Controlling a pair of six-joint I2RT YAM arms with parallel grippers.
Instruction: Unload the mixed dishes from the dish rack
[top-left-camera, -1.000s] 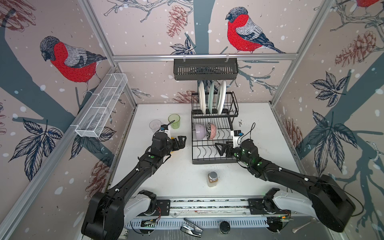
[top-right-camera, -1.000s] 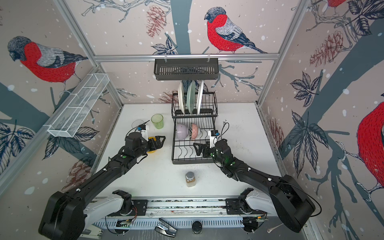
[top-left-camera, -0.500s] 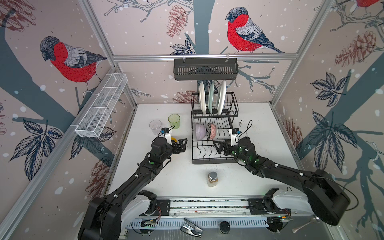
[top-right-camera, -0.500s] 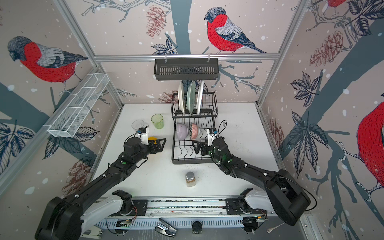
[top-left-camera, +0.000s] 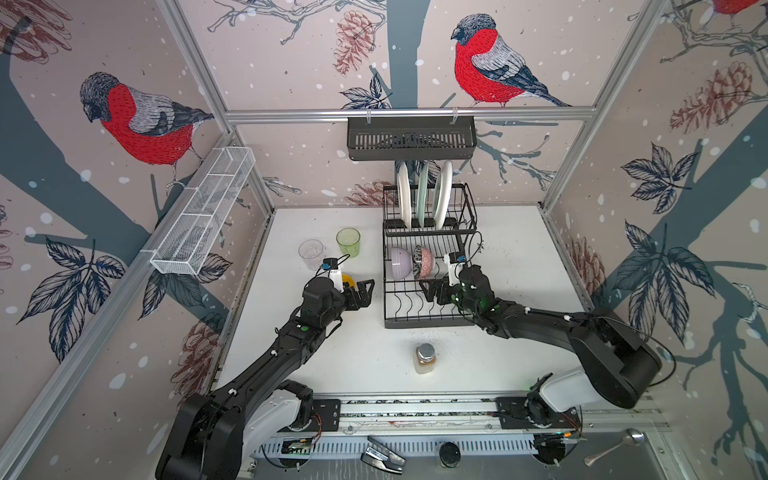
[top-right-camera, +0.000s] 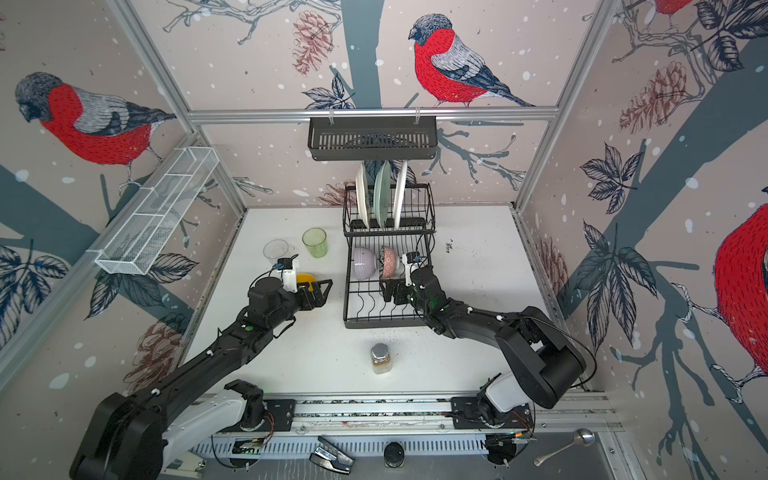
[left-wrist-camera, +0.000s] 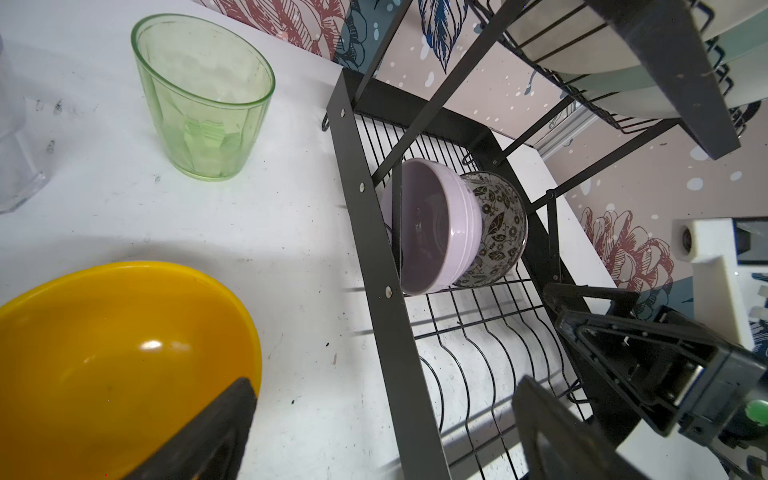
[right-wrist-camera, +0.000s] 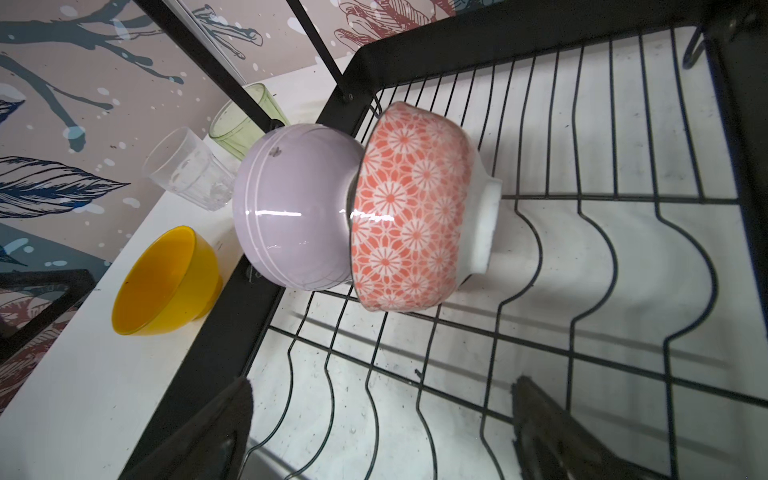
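Dish rack (top-left-camera: 428, 322), lilac bowl (top-left-camera: 400, 262) touching pink-patterned bowl (top-left-camera: 425, 262), three plates (top-left-camera: 423, 193) upright

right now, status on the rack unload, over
Left jaws open by yellow bowl, right jaws open over dish rack. Green tumbler, clear tumbler out; lilac bowl, pink bowl, three plates racked. Nothing in the way.

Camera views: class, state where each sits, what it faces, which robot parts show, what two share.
Top views: overhead, looking down on black wire dish rack; left arm, right arm visible.
Left wrist: beside rack, facing deep yellow bowl; left pincer shows.
Right wrist: over rack's lower tier, facing pink-patterned bowl; right pincer shows.
Shared: wrist views both show glossy lilac bowl.
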